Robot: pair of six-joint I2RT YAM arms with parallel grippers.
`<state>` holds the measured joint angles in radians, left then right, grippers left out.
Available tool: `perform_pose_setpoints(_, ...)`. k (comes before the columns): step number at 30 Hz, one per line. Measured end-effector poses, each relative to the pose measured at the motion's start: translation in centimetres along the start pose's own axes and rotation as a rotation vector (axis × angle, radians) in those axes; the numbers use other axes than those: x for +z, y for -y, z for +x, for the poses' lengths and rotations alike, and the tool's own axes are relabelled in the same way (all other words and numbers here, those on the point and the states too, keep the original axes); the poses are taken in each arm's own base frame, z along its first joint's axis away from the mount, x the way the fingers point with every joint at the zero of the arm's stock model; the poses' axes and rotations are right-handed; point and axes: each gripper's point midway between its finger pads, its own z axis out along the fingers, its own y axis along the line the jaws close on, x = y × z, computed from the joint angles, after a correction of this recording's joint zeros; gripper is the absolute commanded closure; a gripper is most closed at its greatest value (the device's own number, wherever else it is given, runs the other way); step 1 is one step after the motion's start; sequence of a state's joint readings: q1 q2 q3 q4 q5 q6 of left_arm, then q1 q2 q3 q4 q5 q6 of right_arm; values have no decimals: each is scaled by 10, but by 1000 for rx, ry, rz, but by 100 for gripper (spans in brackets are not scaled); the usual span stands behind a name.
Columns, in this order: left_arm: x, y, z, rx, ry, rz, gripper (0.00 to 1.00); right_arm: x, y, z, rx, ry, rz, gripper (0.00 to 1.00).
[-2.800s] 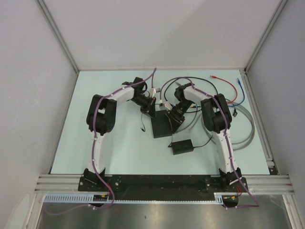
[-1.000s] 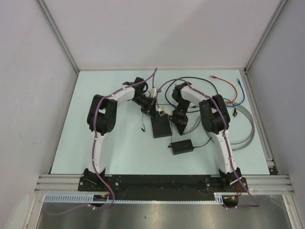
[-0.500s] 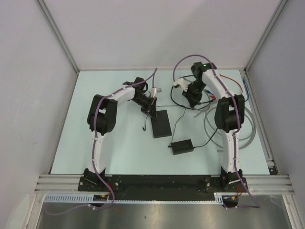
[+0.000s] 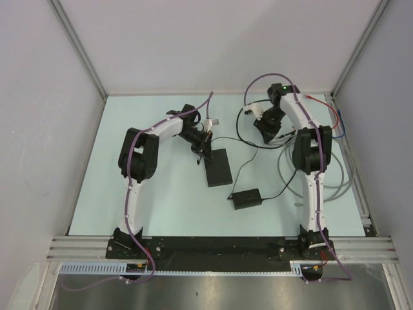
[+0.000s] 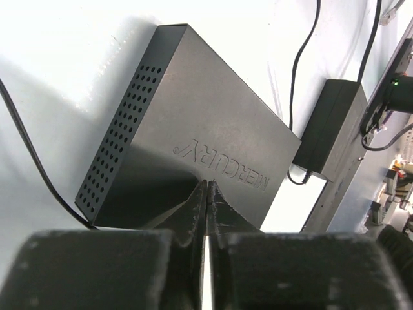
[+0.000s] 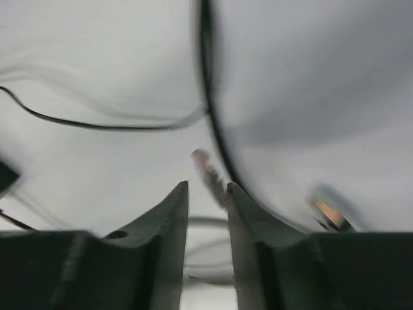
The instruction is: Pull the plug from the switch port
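Switch box (image 4: 218, 169): flat, black, lying at middle of table (image 4: 148, 194); port on its edge not made out in any view.
Left gripper (image 5: 206, 188): fingers pressed together, tips down on box top at far end.
Right gripper (image 6: 206, 190): far right of table, well apart from box. Fingers at narrow gap, slim blurred piece between tips, probably plug (image 6: 206, 169).
Black cable (image 4: 257, 147): runs from beside Left gripper, past Right gripper, toward power adapter (image 4: 246, 197), which lies near box's near-right corner.
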<state>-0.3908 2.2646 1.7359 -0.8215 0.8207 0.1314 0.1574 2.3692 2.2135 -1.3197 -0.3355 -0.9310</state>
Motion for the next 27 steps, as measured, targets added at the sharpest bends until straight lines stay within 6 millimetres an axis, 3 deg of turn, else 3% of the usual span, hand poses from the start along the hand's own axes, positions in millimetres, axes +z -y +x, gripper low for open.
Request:
perform_pose_setpoints(1, 0, 0, 0, 2, 1, 1, 73, 10, -14, -2, 1, -15, -37, 47)
perform_pose_setpoints(2, 0, 0, 0, 1, 2, 4, 61, 20, -28, -3, 1, -34, -73, 45)
perform_pose_setpoints(4, -2, 4, -2, -4, 10, 26, 52, 34, -53, -5, 3, -64, -132, 41)
perform_pose_setpoints(6, -6, 8, -4, 13, 25, 31, 35, 40, -72, -16, 12, -56, -165, 36)
perform_pose_setpoints(9, -17, 11, -9, 64, 57, -1, 12, 27, -73, -39, 80, 26, -128, 34)
perform_pose_setpoints(10, -22, 12, -12, 84, 69, -18, 1, 18, -68, -47, 114, 64, -97, 32)
perform_pose_setpoints(11, -27, 13, -17, 104, 85, -36, 0, 6, -60, -56, 146, 107, -56, 31)
perform_pose_setpoints(12, -32, 14, -20, 122, 100, -52, 0, -8, -49, -65, 175, 157, -5, 1)
perform_pose_setpoints(16, -62, 24, -45, 181, 178, -121, 0, -69, -9, -96, 264, 350, 209, 0)
perform_pose_setpoints(22, -131, 40, -110, 300, 365, -319, 0, -163, 50, -130, 465, 626, 542, 0)
perform_pose_setpoints(25, -172, 44, -139, 313, 466, -440, 0, -199, 66, -140, 533, 699, 682, 0)
perform_pose_setpoints(27, -204, 43, -152, 272, 552, -524, 0, -212, 68, -145, 561, 724, 743, 0)
